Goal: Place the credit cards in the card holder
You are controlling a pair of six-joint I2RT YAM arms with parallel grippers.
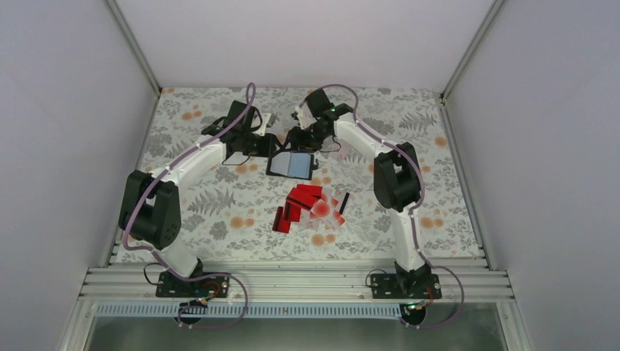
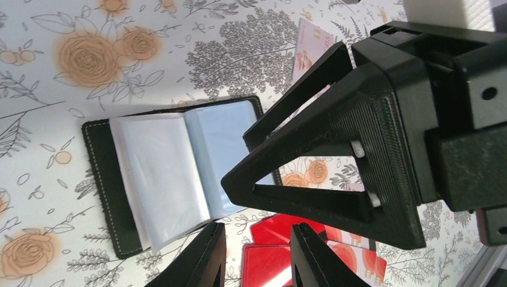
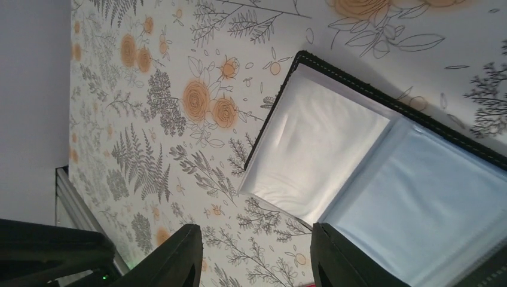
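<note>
You have the card holder [image 1: 293, 164] lying open on the floral worktop [image 1: 205, 212], clear pockets facing up. The credit cards [image 1: 311, 205] sit in a loose heap just beside it, on the side nearer the arm bases. Your left gripper [image 2: 257, 260] hangs just beside the holder with its fingers parted and nothing between them, and your right gripper [image 3: 254, 263] is spread wide above the holder's blue-grey pocket, also empty.

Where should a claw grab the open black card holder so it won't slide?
Pinch the card holder by its stitched black cover edge, coming down from above. It lies flat and open, and its clear pockets look floppy, so the stiff border is probably safest.
</note>
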